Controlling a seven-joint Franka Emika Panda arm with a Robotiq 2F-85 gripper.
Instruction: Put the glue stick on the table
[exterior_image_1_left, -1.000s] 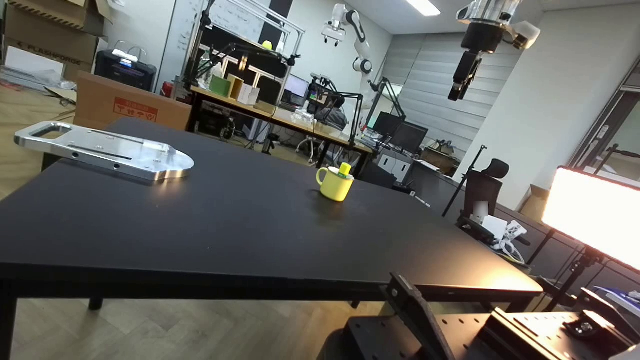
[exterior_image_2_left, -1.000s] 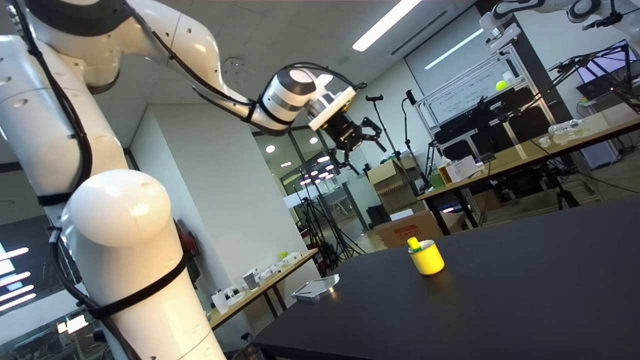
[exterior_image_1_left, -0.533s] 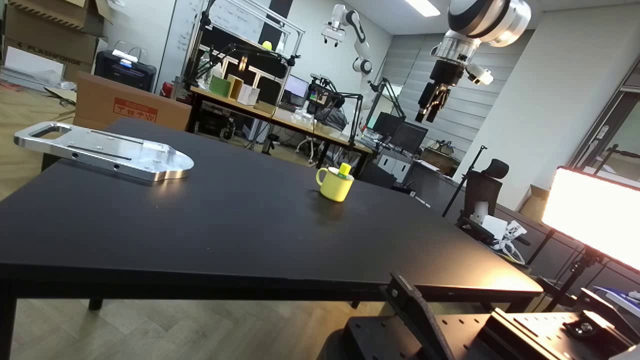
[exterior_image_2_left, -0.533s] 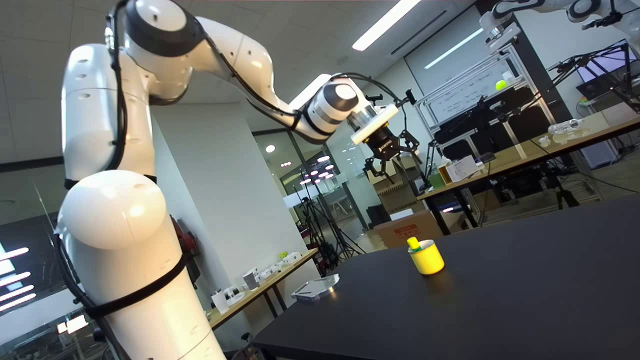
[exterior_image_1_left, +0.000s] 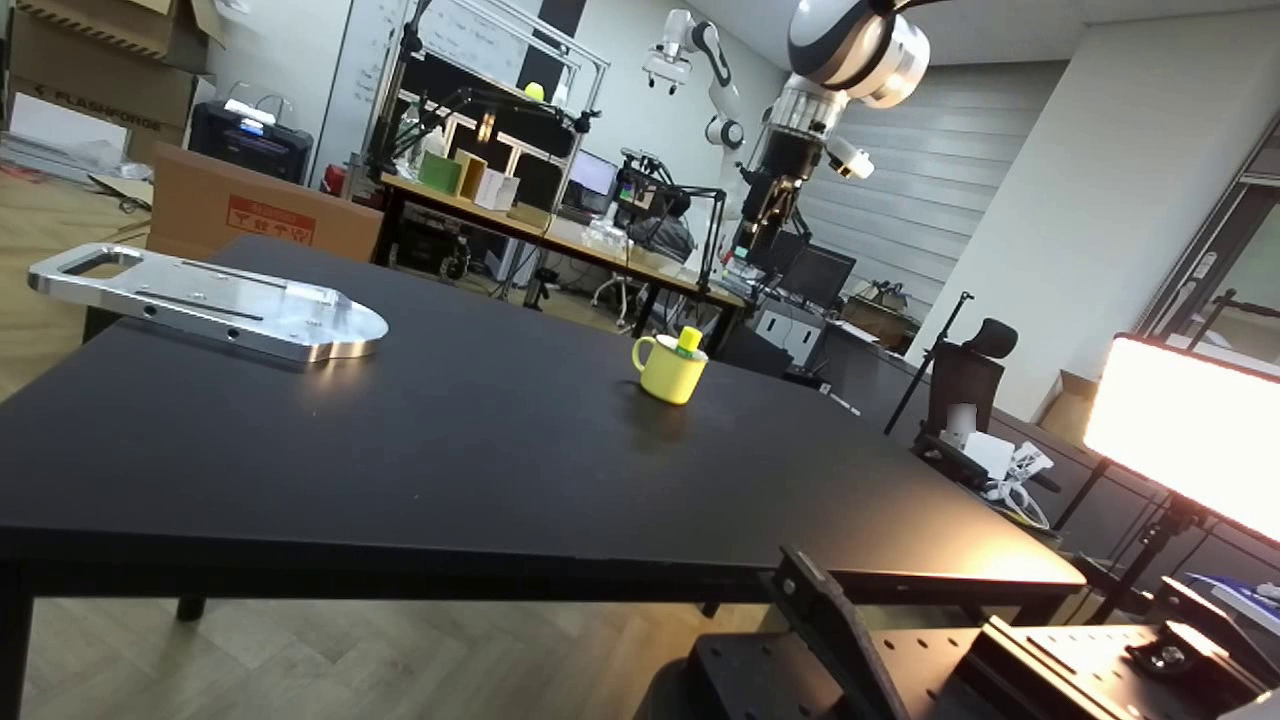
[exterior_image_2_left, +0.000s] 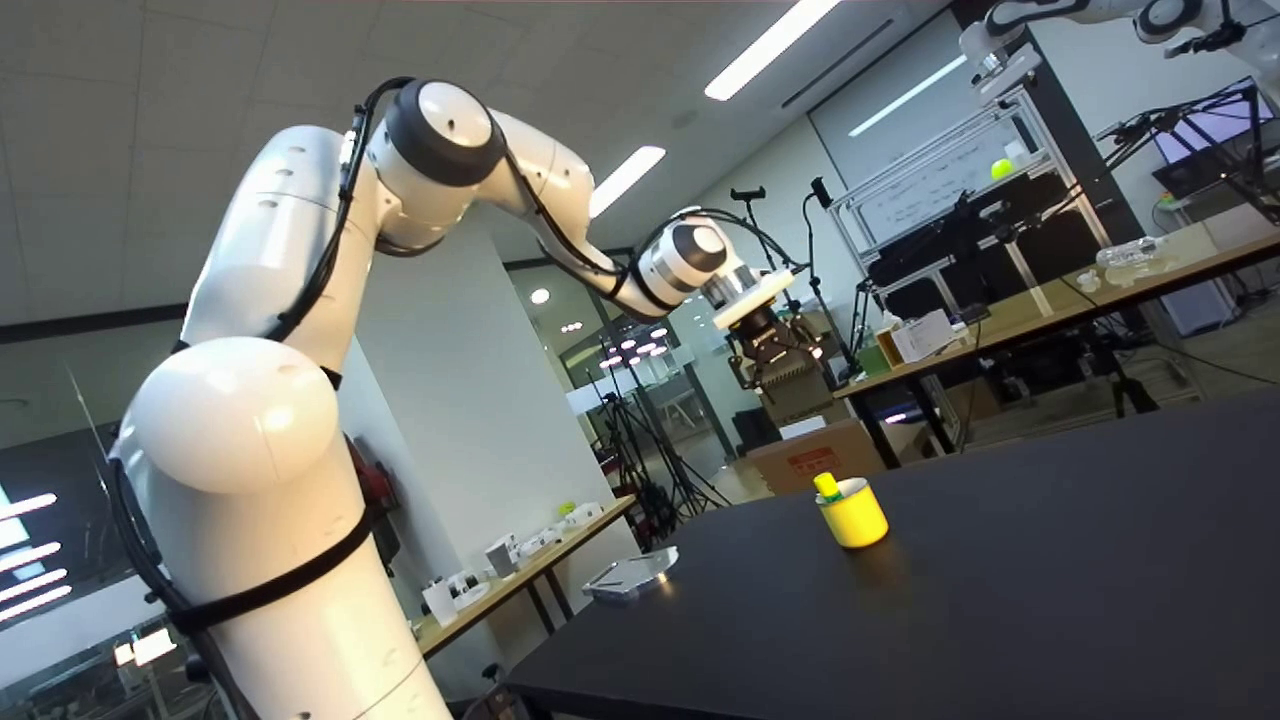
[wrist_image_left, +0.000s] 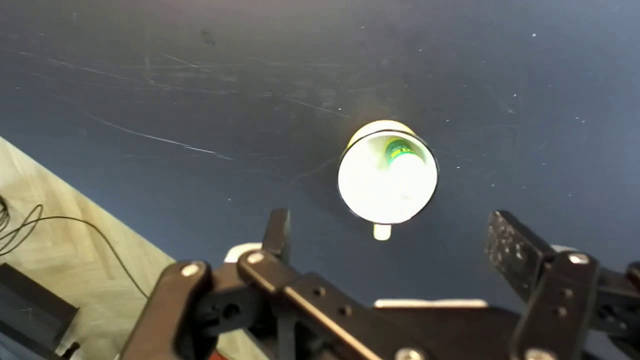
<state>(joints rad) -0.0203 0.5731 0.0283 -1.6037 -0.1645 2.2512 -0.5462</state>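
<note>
A yellow cylindrical glue stick (exterior_image_1_left: 689, 340), banded in green, sits inside a round yellow mug (exterior_image_1_left: 670, 377) with a white lining and a thin dark rim. In both exterior views its smooth yellow end pokes above the mug's lip. In the wrist view it rests toward 1 o'clock in the circular mouth, its green label bearing yellow marks too small to read, its near end washed out by glare; the narrow handle (wrist_image_left: 382, 231) points to 6 o'clock.

The mug stands on a smooth black table (exterior_image_1_left: 450, 470) that softly reflects it. White specks dot the surface up close, and one long, pale, curved scratch (wrist_image_left: 157, 138) runs just past 9 o'clock from the mug.

The black jointed gripper (wrist_image_left: 390, 225) hangs above, well apart from the mug, its fingers spread wide: in the wrist view one tip stands toward 8 o'clock of the mug, the other toward 4. The pad (wrist_image_left: 507, 250) at 4 o'clock has a rough, flecked face. Behind the gripper runs a glossy white arm (exterior_image_2_left: 240, 440) of rounded shells.

In an exterior view, a polished silver metal plate (exterior_image_1_left: 250, 300) with an oblong cut-out lies toward 9 o'clock from the mug, a brown cardboard box (exterior_image_1_left: 260, 205) toward 10, and a glowing rectangular light panel (exterior_image_1_left: 1190, 435) just past 3.
</note>
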